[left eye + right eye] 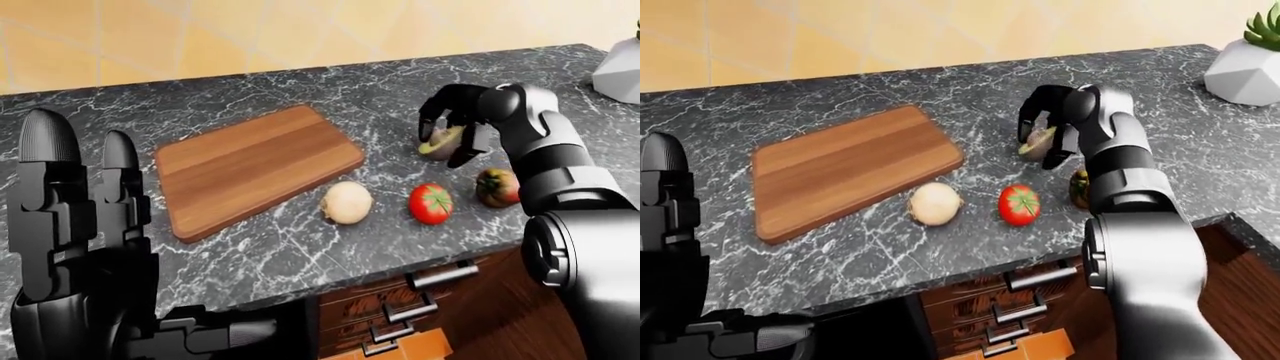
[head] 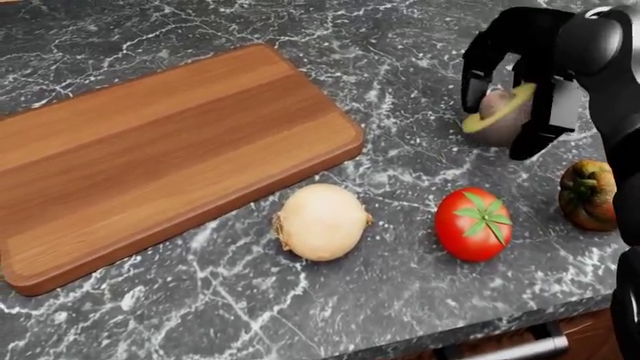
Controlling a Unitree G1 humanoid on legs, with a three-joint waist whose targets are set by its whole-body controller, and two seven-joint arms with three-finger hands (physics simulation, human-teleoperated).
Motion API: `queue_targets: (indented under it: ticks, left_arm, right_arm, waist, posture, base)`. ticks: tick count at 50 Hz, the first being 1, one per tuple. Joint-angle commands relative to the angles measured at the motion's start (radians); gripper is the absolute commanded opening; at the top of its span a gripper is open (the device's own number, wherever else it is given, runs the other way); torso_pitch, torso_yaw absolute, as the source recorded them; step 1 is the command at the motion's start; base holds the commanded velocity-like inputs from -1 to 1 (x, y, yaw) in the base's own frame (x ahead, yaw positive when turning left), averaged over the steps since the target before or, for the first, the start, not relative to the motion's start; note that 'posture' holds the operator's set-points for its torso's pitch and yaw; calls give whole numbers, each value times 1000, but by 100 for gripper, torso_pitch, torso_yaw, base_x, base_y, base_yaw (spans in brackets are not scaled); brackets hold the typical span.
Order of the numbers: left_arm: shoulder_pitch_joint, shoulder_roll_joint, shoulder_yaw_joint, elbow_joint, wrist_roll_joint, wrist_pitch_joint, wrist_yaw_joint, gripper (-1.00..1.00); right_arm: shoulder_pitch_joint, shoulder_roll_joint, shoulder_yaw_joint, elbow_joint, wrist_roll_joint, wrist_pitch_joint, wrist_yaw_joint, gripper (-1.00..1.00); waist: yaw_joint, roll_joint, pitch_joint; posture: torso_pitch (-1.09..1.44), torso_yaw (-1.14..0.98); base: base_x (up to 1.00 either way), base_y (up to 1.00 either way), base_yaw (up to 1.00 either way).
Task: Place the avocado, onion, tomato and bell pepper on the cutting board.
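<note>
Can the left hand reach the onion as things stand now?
Probably yes: the left hand is raised and open, holding nothing, and nothing lies between it and the onion. The right hand is busy at the avocado.
</note>
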Motion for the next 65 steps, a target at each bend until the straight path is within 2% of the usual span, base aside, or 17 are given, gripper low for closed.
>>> queue_targets:
  ticks: [1,4,12,21,31,34,42,53,58,65]
  left_arm:
    - [-6,1,0,-32,0,-22,0,100]
    - [-6,-1,-1,-32,2,-22,-1,100]
    - [-6,-2,-1,-32,1,-23,0,100]
    - [-4,1,-5,-32,1,-24,2,100]
    - [-9,13,10,-32,-16,-21,10,100]
    - [-9,12,-3,-32,-5,-18,11,100]
    - [-3,11,-20,-32,11,-24,11,100]
    - [0,17,-21,-32,6,-28,18,100]
    - [-2,21,-5,-32,-11,-27,19,100]
    - [-2,23,-4,-32,-15,-26,20,100]
  right_arm:
    - [-22,-11,-1,-16,-5,-6,0,-100]
    - [-34,-12,-5,-15,-2,-22,-31,-100]
    - [-210,-8,-14,-29,13,-47,-59,-100]
    - [-296,32,-17,-5,47,-46,-98,-100]
    - [-406,171,-8,41,96,-30,-125,-100]
    - [-424,222,-8,51,112,-27,-123,-100]
    - [-454,355,-6,67,160,-19,-142,-100]
    - [-478,537,37,55,174,-27,-146,-100]
    - [-479,627,51,48,181,-21,-175,-100]
    - [-493,682,40,50,217,6,-254,-100]
  waist:
    - [-1,0,-16]
    - [0,0,-14]
    - [-1,7,-8]
    - [-3,12,2]
    - [-6,18,8]
    - [-6,22,9]
    - [-6,26,7]
    - [-8,38,7]
    - [-9,45,7]
    - [-7,49,7]
  posture:
    - [0,0]
    - [0,0]
    - [0,0]
    - [0,0]
    - [0,0]
    - [0,0]
    - [0,0]
    - [0,0]
    - [0,0]
    - [0,0]
  base:
    - [0,0,0]
    - [0,0,0]
    - [0,0,0]
    - [0,0,0]
    - [0,0,0]
    - [0,0,0]
    - [0,0,0]
    - [0,0,0]
    - [0,0,0]
    - [0,0,0]
